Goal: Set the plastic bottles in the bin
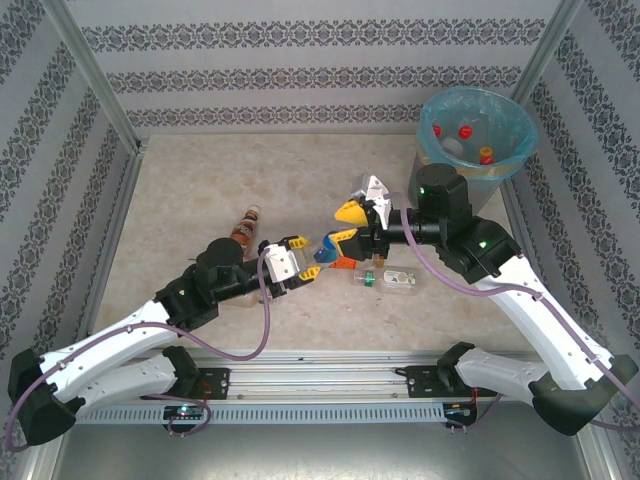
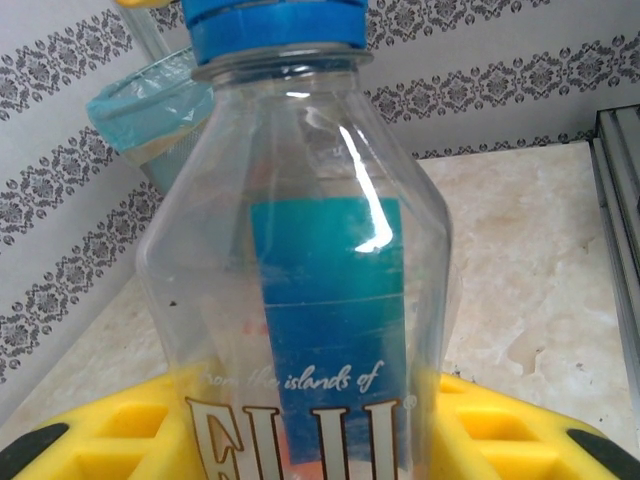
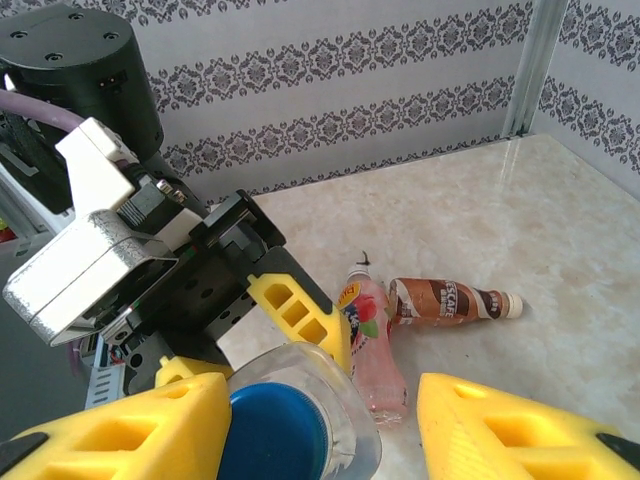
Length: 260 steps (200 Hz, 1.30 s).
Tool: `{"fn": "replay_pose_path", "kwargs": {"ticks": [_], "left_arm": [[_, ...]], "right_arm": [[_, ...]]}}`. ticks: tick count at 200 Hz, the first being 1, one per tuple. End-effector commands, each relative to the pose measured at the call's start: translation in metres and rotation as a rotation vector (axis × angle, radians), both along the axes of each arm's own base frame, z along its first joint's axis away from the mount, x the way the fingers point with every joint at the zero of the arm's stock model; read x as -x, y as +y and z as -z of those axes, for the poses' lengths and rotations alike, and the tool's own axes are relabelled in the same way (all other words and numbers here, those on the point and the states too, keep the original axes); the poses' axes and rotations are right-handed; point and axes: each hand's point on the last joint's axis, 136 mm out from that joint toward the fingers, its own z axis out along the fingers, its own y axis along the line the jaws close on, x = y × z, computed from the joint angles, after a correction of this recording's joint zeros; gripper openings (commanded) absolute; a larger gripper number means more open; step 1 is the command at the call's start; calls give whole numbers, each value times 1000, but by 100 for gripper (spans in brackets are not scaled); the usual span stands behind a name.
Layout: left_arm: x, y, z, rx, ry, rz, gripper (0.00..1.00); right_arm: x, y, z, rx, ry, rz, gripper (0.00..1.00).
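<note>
My left gripper (image 1: 306, 258) is shut on a clear Fiji bottle (image 2: 300, 250) with a blue label and a blue cap (image 3: 270, 440), gripping its lower body between the yellow fingers (image 2: 100, 440). My right gripper (image 1: 343, 227) faces it from the right. It stands open around the cap end: one finger (image 3: 140, 430) lies against the cap, the other (image 3: 520, 430) stands apart. A pink bottle (image 3: 375, 345) and a brown Nescafe bottle (image 3: 445, 302) lie on the table behind the left arm. The bin (image 1: 478, 165) stands at the far right with red-capped bottles (image 1: 463, 131) inside.
A clear bottle with a green label (image 1: 388, 281) lies on the table just below the right wrist. Patterned walls and metal posts close in the table on three sides. The bin's blue bag (image 2: 150, 110) is seen past the held bottle.
</note>
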Motion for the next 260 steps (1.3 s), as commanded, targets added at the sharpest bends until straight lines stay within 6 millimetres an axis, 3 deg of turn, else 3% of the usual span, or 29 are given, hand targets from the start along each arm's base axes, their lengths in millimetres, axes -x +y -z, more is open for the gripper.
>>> {"fn": "replay_pose_path", "kwargs": {"ticks": [1, 92, 147, 171, 199, 212, 233, 260], "left_arm": [[-6, 3, -27, 101, -43, -20, 44], [-13, -3, -7, 66, 6, -8, 44], [-9, -1, -17, 106, -3, 10, 44], [-7, -1, -24, 119, -8, 30, 44], [-7, -1, -25, 119, -12, 37, 45], [-8, -1, -26, 119, -15, 34, 46], [-12, 0, -30, 133, -27, 13, 55], [-27, 9, -45, 184, -72, -89, 80]], "right_arm": [[20, 6, 0, 4, 16, -102, 56], [20, 12, 2, 4, 52, -135, 60], [5, 3, 15, 73, 8, -30, 44], [0, 1, 11, 68, -31, 0, 37], [-3, 1, 1, 55, -63, 17, 19], [-2, 1, -4, 42, -70, 14, 18], [-2, 2, -13, 23, -78, 14, 14], [-12, -3, -25, 25, -93, 89, 8]]}}
